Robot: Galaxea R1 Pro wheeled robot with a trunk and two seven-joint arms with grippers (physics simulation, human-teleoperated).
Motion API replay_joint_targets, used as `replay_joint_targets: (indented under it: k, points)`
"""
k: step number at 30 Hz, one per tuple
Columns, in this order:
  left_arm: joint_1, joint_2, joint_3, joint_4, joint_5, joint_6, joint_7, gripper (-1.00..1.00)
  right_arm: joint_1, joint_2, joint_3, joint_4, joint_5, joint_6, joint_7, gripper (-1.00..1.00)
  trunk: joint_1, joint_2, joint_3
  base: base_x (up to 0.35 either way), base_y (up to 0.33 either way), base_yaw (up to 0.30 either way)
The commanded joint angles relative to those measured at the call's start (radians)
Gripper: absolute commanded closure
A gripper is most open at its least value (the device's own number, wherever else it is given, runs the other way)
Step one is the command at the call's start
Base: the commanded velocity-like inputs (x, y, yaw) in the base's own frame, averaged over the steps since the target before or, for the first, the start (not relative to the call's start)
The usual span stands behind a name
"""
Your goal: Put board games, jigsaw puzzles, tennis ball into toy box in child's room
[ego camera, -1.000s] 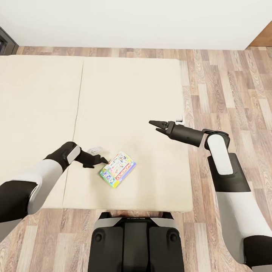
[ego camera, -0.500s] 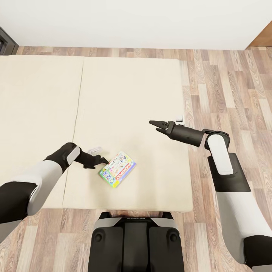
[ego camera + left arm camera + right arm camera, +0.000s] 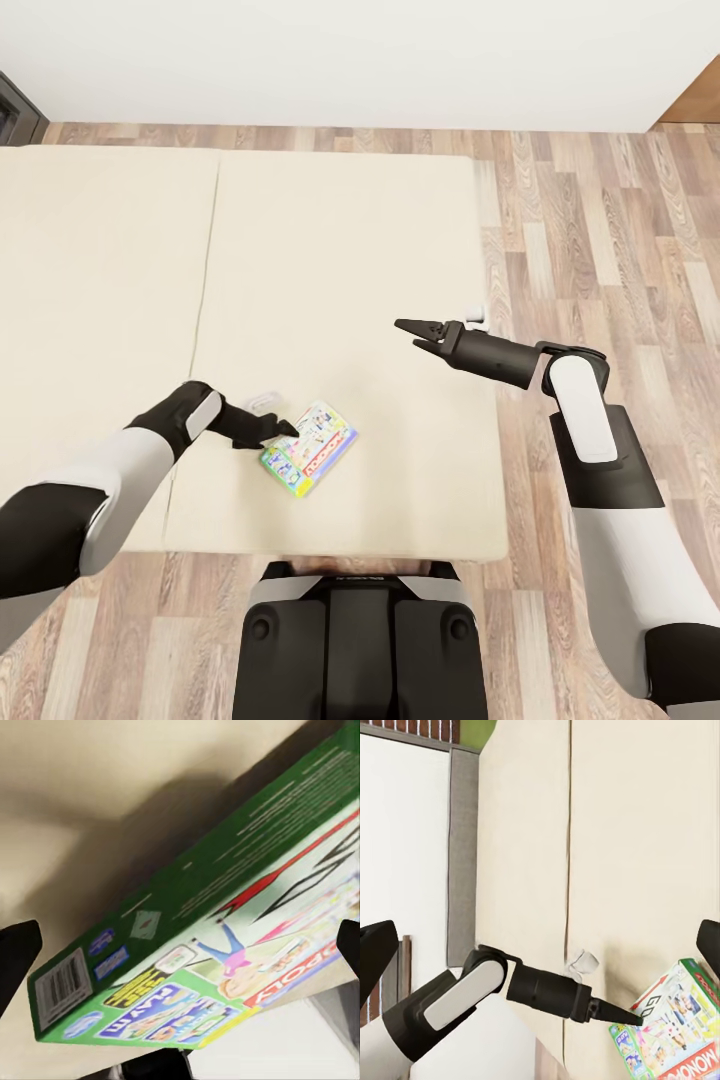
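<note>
Left gripper [image 3: 283, 430], jaws open, straddles board game's [image 3: 310, 449] left corner (long axis runs far-right); right gripper [image 3: 412, 331], open, well apart.

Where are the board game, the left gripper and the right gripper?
board game [image 3: 312, 452], head view, middle of its printed lid.
left gripper [image 3: 283, 430], head view, fingertips at the box's edge.
right gripper [image 3: 412, 330], head view, between its fingertips.

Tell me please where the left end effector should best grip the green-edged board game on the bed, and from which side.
Probably across the thin green edge of the board game, at the corner nearest the left end effector, coming in low from the robot's left. The box lies flat on the bed, so only its edges offer a hold.
</note>
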Motion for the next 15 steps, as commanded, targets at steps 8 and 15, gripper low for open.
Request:
replay_joint_targets:
  k: [8, 15]
  points:
    - [0.002, 0.000, -0.017, -0.002, 0.031, 0.004, -0.014, -1.00, -0.001, -0.002, 0.000, 0.000, 0.010, 0.002, 0.010, -1.00, 0.001, -0.001, -0.001, 0.000, -0.158, 0.000]
    - [0.002, 0.000, -0.018, -0.002, 0.031, 0.004, -0.016, -1.00, -0.001, -0.004, 0.001, 0.000, 0.010, 0.002, 0.010, -1.00, 0.001, -0.001, -0.001, 0.000, -0.018, 0.000]
